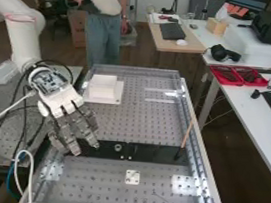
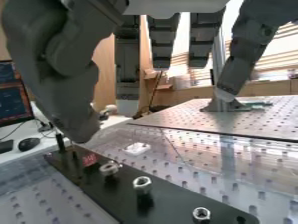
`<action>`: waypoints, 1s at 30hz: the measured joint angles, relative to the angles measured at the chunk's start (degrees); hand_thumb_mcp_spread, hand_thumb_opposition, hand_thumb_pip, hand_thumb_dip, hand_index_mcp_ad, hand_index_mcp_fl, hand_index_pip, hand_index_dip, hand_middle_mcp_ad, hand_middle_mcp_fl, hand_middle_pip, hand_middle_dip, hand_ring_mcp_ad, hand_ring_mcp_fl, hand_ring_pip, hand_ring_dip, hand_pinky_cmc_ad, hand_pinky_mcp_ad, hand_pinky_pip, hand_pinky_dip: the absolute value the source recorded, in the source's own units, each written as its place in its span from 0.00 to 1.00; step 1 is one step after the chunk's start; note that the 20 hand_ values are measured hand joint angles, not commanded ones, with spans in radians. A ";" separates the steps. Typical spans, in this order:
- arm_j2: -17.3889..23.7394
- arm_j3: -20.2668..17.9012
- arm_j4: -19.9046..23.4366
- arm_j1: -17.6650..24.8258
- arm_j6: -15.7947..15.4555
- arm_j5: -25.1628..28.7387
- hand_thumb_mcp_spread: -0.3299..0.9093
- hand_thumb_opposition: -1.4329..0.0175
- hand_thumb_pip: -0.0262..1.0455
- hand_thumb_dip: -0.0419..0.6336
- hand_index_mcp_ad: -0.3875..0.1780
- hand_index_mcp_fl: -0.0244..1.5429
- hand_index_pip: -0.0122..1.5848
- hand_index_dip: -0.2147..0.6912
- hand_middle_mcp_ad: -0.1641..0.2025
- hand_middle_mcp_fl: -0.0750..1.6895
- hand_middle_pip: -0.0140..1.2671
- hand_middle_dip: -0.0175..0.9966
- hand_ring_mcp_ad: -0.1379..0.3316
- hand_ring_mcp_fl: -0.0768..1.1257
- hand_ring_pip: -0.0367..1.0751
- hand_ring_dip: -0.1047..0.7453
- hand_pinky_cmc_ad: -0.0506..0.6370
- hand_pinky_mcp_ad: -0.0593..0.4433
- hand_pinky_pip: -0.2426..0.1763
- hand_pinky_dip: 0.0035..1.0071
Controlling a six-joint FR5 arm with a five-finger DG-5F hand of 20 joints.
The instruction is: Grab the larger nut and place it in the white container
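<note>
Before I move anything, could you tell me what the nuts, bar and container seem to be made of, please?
The nuts look like bare steel: silvery, with glints. The bar looks like black-coated metal or dark plastic, given its faint sheen. The container, evenly white and matte, may be plastic.

A perforated metal bench (image 1: 141,125) carries a white container (image 1: 103,89), a long black plate (image 1: 152,153) and a small white square (image 1: 132,177).

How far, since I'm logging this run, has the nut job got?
Nothing looks done yet: metal nuts sit on the black plate. Nothing is visibly held by the open hand above the plate's end. Left, probably: gripping the larger nut, then placing it in the white container farther along.
</note>
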 joint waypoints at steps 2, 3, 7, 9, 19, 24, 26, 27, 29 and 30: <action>-1.14 -0.11 1.23 -0.60 -0.61 -0.32 0.47 0.39 0.71 0.44 0.58 0.03 0.92 0.42 0.64 0.05 0.11 0.34 0.67 0.07 0.16 0.38 0.73 0.84 0.37 0.84; -1.66 -0.16 1.81 -0.97 -0.82 -0.59 0.47 0.39 0.71 0.44 0.58 0.02 0.92 0.42 0.64 0.04 0.11 0.34 0.67 0.06 0.15 0.38 0.73 0.83 0.36 0.84; -2.50 -0.45 4.02 -1.74 -2.27 -1.63 0.48 0.39 0.71 0.44 0.58 0.02 0.93 0.42 0.64 0.05 0.11 0.34 0.67 0.07 0.17 0.38 0.73 0.83 0.36 0.84; -3.30 -0.62 5.69 -2.28 -3.18 -2.50 0.48 0.39 0.71 0.44 0.57 0.02 0.94 0.42 0.64 0.04 0.11 0.34 0.67 0.06 0.18 0.38 0.73 0.83 0.37 0.84; -5.66 -0.18 7.36 -4.07 -4.01 -6.07 0.48 0.39 0.71 0.44 0.57 0.02 0.96 0.42 0.64 0.05 0.11 0.31 0.67 0.07 0.20 0.37 0.71 0.83 0.37 0.84; -6.15 0.02 7.46 -4.43 -4.23 -6.30 0.48 0.38 0.71 0.44 0.57 0.02 0.97 0.41 0.64 0.04 0.11 0.31 0.67 0.06 0.21 0.34 0.71 0.83 0.37 0.84; -6.37 0.14 7.52 -4.50 -4.50 -6.28 0.48 0.38 0.71 0.44 0.57 0.02 0.97 0.41 0.64 0.04 0.11 0.31 0.67 0.06 0.21 0.34 0.71 0.83 0.37 0.84; -6.57 0.24 7.51 -4.55 -4.68 -6.28 0.48 0.38 0.71 0.44 0.57 0.02 0.97 0.41 0.64 0.04 0.11 0.31 0.67 0.06 0.21 0.34 0.70 0.83 0.37 0.84; -6.80 0.34 7.52 -4.61 -4.94 -6.30 0.48 0.38 0.71 0.44 0.57 0.02 0.97 0.40 0.64 0.05 0.11 0.31 0.67 0.06 0.21 0.34 0.70 0.83 0.37 0.84; -6.92 0.38 7.57 -4.64 -5.15 -6.32 0.48 0.38 0.71 0.44 0.57 0.02 0.97 0.40 0.64 0.04 0.11 0.31 0.67 0.06 0.21 0.34 0.70 0.83 0.37 0.84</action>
